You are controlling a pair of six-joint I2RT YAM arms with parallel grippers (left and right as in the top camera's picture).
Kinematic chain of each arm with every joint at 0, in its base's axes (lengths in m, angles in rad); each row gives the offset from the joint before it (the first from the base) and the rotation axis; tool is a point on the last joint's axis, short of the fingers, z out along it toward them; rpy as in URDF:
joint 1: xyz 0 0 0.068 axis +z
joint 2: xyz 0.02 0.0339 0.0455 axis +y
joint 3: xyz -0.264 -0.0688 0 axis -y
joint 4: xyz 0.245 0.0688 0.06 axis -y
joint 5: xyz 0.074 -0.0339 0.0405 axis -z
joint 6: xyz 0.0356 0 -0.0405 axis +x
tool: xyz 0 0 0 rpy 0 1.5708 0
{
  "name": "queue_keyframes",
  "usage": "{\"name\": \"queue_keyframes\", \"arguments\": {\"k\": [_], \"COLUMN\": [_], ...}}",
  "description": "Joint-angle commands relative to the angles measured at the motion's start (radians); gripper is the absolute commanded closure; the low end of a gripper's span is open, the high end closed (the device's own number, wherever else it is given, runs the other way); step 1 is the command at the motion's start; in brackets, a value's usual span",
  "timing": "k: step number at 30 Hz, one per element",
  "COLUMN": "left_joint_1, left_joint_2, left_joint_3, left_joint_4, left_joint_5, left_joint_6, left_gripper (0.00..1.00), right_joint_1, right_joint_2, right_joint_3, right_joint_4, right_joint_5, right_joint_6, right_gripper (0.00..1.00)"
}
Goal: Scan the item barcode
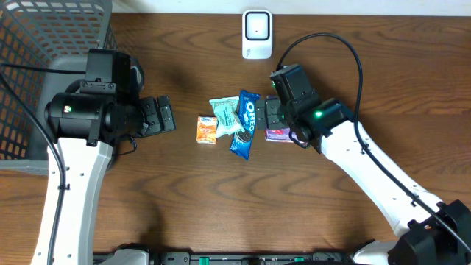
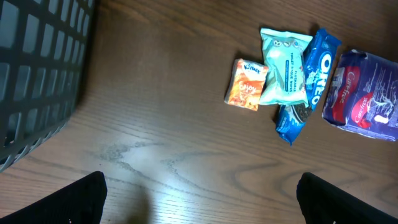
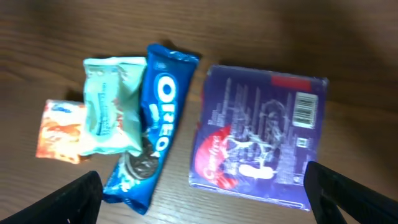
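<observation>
While grey basket (image 1: 44, 44) sits far left, left gripper (image 1: 168, 118) hangs wide open, empty. Orange packet (image 1: 207, 129), mint packet (image 1: 225, 115), Oreo pack (image 1: 244, 124) clustered mid-table. White scanner (image 1: 257, 34) at far edge. Purple box (image 3: 258, 137) flat on table, barcode (image 3: 303, 109) up, beneath right gripper (image 1: 271, 118), jaws spread, gripping nothing.

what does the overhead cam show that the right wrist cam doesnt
Only the overhead shows the white box-shaped device at the far edge, the grey basket, and the right gripper over the purple packet, hiding most of it. Only the right wrist shows that packet's whole upper face, with its barcode near one corner. Both show the Oreo pack, the mint packet and the orange packet clustered beside it on the wooden table.
</observation>
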Motion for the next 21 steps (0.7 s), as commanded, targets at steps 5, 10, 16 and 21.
{"name": "queue_keyframes", "arguments": {"k": [5,10,16,21], "left_joint_1": [0.002,0.002,0.002,0.002], "left_joint_2": [-0.002,-0.002,-0.002,-0.002], "left_joint_3": [0.02,0.02,0.02,0.02], "left_joint_4": [-0.003,-0.003,-0.003,-0.003], "left_joint_5": [-0.006,-0.006,-0.006,-0.006], "left_joint_6": [0.013,0.013,0.013,0.013], "left_gripper": [0.02,0.02,0.02,0.02], "right_joint_1": [0.027,0.027,0.053,0.102], "right_joint_2": [0.02,0.034,0.117,0.224], "right_joint_3": [-0.011,-0.035,-0.043,-0.043], "right_joint_4": [0.097,0.118,0.184,0.219], "right_joint_5": [-0.095,0.087,0.221,0.287], "right_joint_6": [0.013,0.093,0.112,0.06], "right_gripper": [0.01,0.04,0.08,0.1]}}
